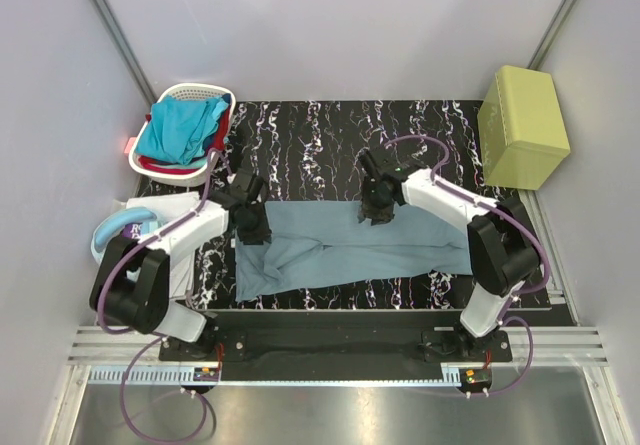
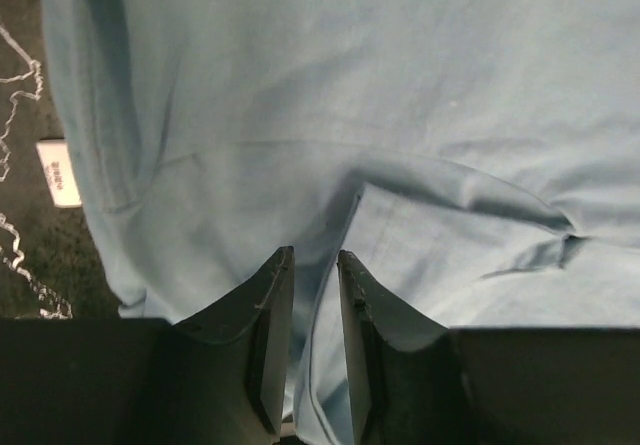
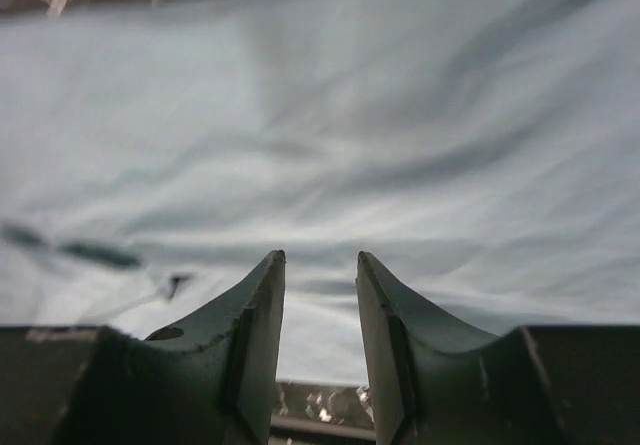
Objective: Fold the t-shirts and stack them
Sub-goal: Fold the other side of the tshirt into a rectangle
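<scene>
The muted grey-blue t-shirt (image 1: 350, 250) lies flat as a long band across the black marbled table (image 1: 320, 135). My left gripper (image 1: 250, 227) hovers over its left end, with the jaws a narrow gap apart (image 2: 315, 255). A layer edge of the cloth (image 2: 420, 115) runs under that gap. My right gripper (image 1: 376, 213) is over the shirt's far edge near the middle, open and empty (image 3: 320, 255) above smooth cloth (image 3: 330, 115). The turquoise t-shirt (image 1: 180, 130) and a strip of the red one (image 1: 214, 137) lie in the basket.
The white laundry basket (image 1: 195, 92) stands at the table's far left corner. A yellow-green box (image 1: 522, 125) stands at the far right. A white and blue object (image 1: 125, 230) lies on the table at its left edge. A white label (image 2: 60, 173) shows by the shirt's edge.
</scene>
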`<action>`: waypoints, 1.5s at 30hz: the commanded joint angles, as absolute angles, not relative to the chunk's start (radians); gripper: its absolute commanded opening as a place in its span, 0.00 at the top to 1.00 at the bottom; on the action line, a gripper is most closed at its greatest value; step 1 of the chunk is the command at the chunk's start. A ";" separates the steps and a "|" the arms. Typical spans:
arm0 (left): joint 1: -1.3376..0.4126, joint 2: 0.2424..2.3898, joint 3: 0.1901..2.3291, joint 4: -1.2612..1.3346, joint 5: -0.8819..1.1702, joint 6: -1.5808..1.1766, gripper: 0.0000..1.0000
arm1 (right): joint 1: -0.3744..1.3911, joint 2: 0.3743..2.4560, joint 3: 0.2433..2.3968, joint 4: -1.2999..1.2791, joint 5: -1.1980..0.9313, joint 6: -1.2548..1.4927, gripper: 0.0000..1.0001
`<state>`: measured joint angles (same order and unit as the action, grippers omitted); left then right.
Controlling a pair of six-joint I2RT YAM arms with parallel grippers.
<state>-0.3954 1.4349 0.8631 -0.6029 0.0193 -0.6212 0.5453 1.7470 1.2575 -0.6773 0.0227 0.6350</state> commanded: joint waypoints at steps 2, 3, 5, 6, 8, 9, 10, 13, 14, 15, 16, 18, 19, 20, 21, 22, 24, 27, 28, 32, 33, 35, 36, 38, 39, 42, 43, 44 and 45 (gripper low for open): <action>-0.393 1.489 0.916 -0.552 0.009 -0.592 0.71 | 0.661 1.684 1.259 -0.673 -0.054 0.660 0.57; -0.388 1.502 0.917 -0.552 0.003 -0.589 0.71 | 0.696 1.686 1.273 -0.678 -0.061 0.660 0.57; -0.382 1.532 0.926 -0.552 0.002 -0.586 0.72 | 0.742 1.690 1.295 -0.690 -0.057 0.654 0.55; -0.376 1.537 0.927 -0.552 -0.023 -0.587 0.72 | 0.762 1.693 1.316 -0.702 -0.052 0.652 0.55; -0.362 1.546 0.928 -0.552 -0.029 -0.586 0.72 | 0.807 1.698 1.334 -0.704 -0.055 0.649 0.53; -0.348 1.546 0.928 -0.552 -0.032 -0.586 0.72 | 0.818 1.704 1.350 -0.706 -0.061 0.650 0.52; -0.339 1.546 0.931 -0.555 -0.035 -0.586 0.72 | 0.836 1.709 1.357 -0.707 -0.064 0.650 0.51; -0.304 1.539 0.940 -0.558 -0.037 -0.581 0.72 | 0.873 1.723 1.385 -0.710 -0.061 0.652 0.50; -0.298 1.539 0.943 -0.560 -0.034 -0.578 0.72 | 0.879 1.729 1.396 -0.709 -0.064 0.652 0.50; -0.293 1.540 0.948 -0.563 -0.032 -0.574 0.72 | 0.887 1.732 1.402 -0.710 -0.064 0.653 0.49; -0.291 1.545 0.956 -0.564 -0.032 -0.571 0.72 | 0.896 1.736 1.408 -0.709 -0.071 0.652 0.49; -0.290 1.571 0.965 -0.572 -0.029 -0.569 0.72 | 0.916 1.761 1.428 -0.704 -0.080 0.646 0.49; -0.290 1.584 0.971 -0.575 -0.031 -0.571 0.72 | 0.922 1.784 1.436 -0.701 -0.089 0.641 0.49; -0.284 1.607 0.974 -0.583 -0.040 -0.572 0.72 | 0.939 1.795 1.453 -0.703 -0.095 0.641 0.49; -0.279 1.621 0.977 -0.584 -0.035 -0.574 0.73 | 0.948 1.804 1.463 -0.700 -0.097 0.632 0.48; -0.276 1.629 0.980 -0.587 -0.031 -0.572 0.73 | 0.957 1.827 1.476 -0.701 -0.100 0.630 0.48; -0.267 1.647 0.980 -0.588 -0.028 -0.572 0.74 | 0.983 1.845 1.508 -0.707 -0.095 0.618 0.47; -0.262 1.663 0.986 -0.586 -0.021 -0.571 0.74 | 1.000 1.890 1.539 -0.710 -0.109 0.615 0.46; -0.259 1.669 0.986 -0.587 -0.015 -0.571 0.74 | 1.002 1.910 1.545 -0.710 -0.112 0.612 0.46; -0.249 1.686 0.985 -0.586 -0.006 -0.574 0.75 | 1.014 1.962 1.603 -0.724 -0.107 0.600 0.44; -0.249 1.689 0.985 -0.586 -0.006 -0.574 0.75 | 1.012 1.974 1.615 -0.730 -0.106 0.597 0.44; -0.249 1.695 0.985 -0.586 -0.006 -0.574 0.75 | 1.015 2.005 1.649 -0.736 -0.094 0.588 0.43; -0.249 1.698 0.985 -0.587 -0.006 -0.572 0.75 | 1.015 2.017 1.661 -0.738 -0.091 0.586 0.43; -0.249 1.700 0.985 -0.586 0.021 -0.572 0.76 | 1.014 2.051 1.701 -0.747 -0.078 0.577 0.42; -0.249 1.700 0.983 -0.586 0.023 -0.572 0.76 | 1.014 2.063 1.715 -0.750 -0.068 0.574 0.42; -0.249 1.701 0.979 -0.586 0.031 -0.575 0.76 | 1.014 2.111 1.778 -0.762 -0.038 0.560 0.42; -0.249 1.701 0.977 -0.584 0.034 -0.574 0.76 | 1.014 2.140 1.810 -0.775 -0.037 0.552 0.42; -0.249 1.701 0.974 -0.584 0.034 -0.575 0.76 | 1.011 2.157 1.830 -0.784 -0.032 0.545 0.42; -0.249 1.701 0.973 -0.584 0.035 -0.575 0.76 | 1.011 2.187 1.848 -0.794 -0.032 0.538 0.42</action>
